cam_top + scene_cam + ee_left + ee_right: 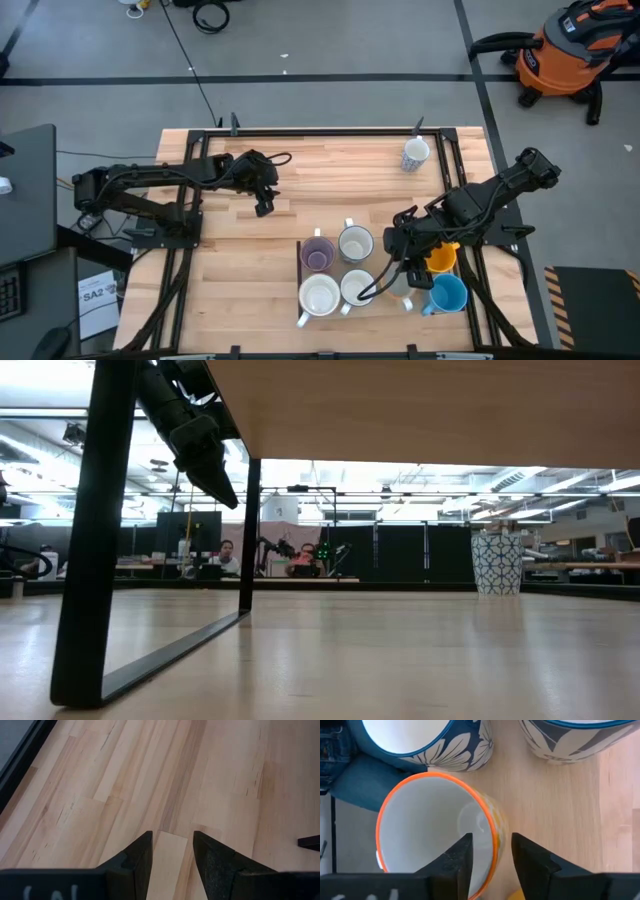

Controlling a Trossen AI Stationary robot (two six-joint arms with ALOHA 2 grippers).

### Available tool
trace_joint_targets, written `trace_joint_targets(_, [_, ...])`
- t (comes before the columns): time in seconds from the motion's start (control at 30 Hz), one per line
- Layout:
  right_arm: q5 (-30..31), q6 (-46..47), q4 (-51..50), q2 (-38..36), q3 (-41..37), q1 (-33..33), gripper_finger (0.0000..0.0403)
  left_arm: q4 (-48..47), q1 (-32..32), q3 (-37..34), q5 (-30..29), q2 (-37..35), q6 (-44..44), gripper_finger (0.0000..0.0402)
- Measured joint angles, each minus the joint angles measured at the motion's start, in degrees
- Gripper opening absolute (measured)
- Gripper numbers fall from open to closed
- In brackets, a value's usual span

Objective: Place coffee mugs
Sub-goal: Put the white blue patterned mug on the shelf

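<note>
Mugs are gathered at the near right part of the bench (250,250): a purple mug (318,255), several white ones around it, a blue mug (447,294) at the near right corner and an orange mug (441,258) just beyond it. One patterned mug (415,153) stands well apart near the far edge. The right tool (487,852) is seen straddling the orange rim of a white mug, one finger inside the cup and one outside, with gaps visible at both sides, so the wall is judged released rather than gripped. The mug is seen standing upright on a raised shelf, close beside two blue-rimmed flowered mugs (427,742).

For the release to be finished well, the fingers should be lifted straight up until the rim is cleared; any sideways drift would likely tip the mug or knock it against its close neighbours. The left tool (172,852) is held partly open and empty above bare wood at the left.
</note>
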Motion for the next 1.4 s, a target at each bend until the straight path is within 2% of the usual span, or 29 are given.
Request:
trace_joint_targets(0.2, [0.79,-0.04,0.04,0.00,0.00,-0.07,0.0148,0.00,0.00,0.00,0.00,0.00,0.00,0.0149])
trace_joint_targets(0.47, [-1.60,-1.84,-0.31,-0.54,0.26,-2.22,0.0147,-0.02,0.00,0.00,-0.01,0.00,0.00,0.0149])
trace_joint_targets(0.83, [-3.55,-9.30,-1.15,-0.92,9.14,-7.34,0.0146,0.76,0.01,0.01,-0.02,0.00,0.01,0.0149])
trace_joint_targets(0.93, [-1.33,-11.24,-3.03,-0.90,12.17,-9.55,0.0147,0.90,0.00,0.00,0.00,0.00,0.02,0.0149])
trace_joint_targets(1.13, [7.52,-15.07,-8.55,-0.90,17.04,-15.45,0.0147,0.92,0.01,0.00,0.00,0.00,0.02,0.0149])
trace_joint_targets(1.4, [14.32,-21.12,-17.79,-0.90,18.86,-28.72,0.0146,0.92,0.02,0.00,0.00,0.00,0.05,0.0149])
